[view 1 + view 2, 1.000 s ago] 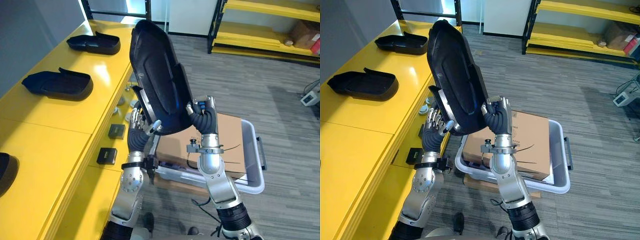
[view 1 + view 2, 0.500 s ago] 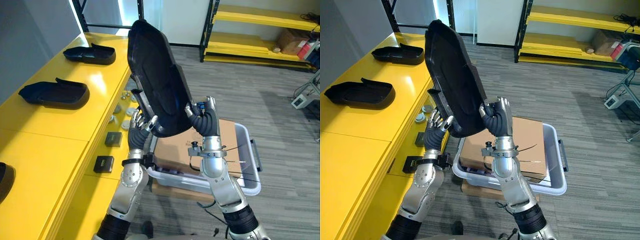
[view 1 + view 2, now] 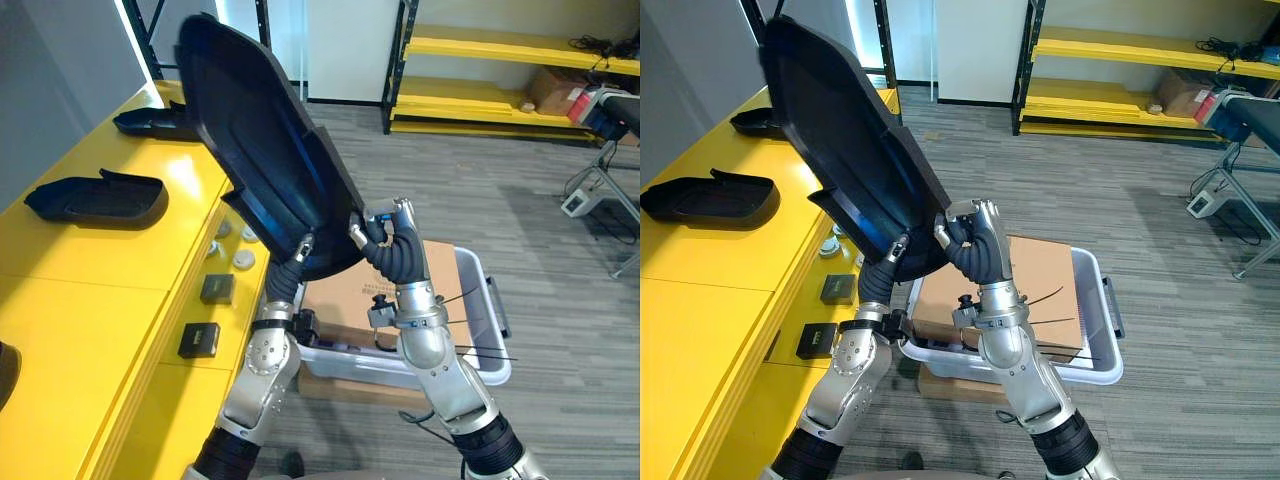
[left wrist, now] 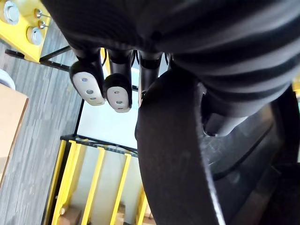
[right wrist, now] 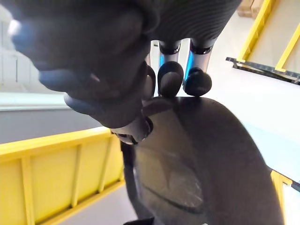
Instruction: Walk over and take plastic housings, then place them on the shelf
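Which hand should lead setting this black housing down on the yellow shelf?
Left, probably. Both grip the lower end of the housing, but the left hand is nearer the yellow shelf; the right hand holds the edge facing away from it.

Black housing (image 3: pixel 262 150); yellow desk (image 3: pixel 90 310); floor (image 3: pixel 520 230) of grey streaked planks; brown cardboard box (image 3: pixel 335 305) in a pale grey tub (image 3: pixel 1092 372); at 1 o'clock, yellow shelves (image 3: pixel 480 48) on black posts.
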